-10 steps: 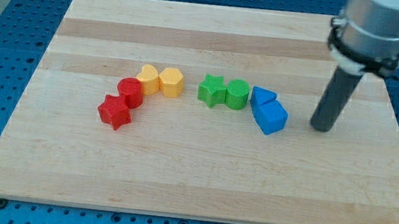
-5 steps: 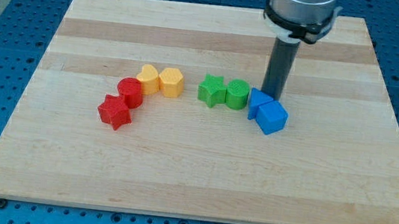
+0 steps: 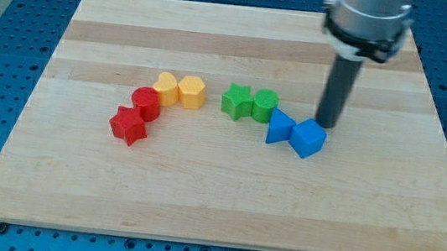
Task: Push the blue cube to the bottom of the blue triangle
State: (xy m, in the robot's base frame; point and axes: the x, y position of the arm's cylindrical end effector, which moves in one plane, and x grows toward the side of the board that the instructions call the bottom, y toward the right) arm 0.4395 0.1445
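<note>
The blue cube point(image 3: 308, 138) sits right of the board's middle, touching the right side of the blue triangle point(image 3: 279, 128). The two lie side by side, the cube a little lower in the view. My tip point(image 3: 326, 124) stands just above and to the right of the cube, at its upper corner, close to or touching it. The rod rises from there to the arm's grey end at the view's top.
A green cylinder point(image 3: 264, 105) touches the triangle's upper left, with a green star point(image 3: 236, 101) beside it. A yellow hexagon block point(image 3: 192, 91) and yellow heart point(image 3: 165, 88) lie left of those. A red cylinder point(image 3: 146, 102) and red star point(image 3: 129, 125) lie further left on the wooden board point(image 3: 215, 201).
My tip swept from the right to behind the blue blocks, then back right. The triangle slid down and left; the cube now lies to its right instead of below it.
</note>
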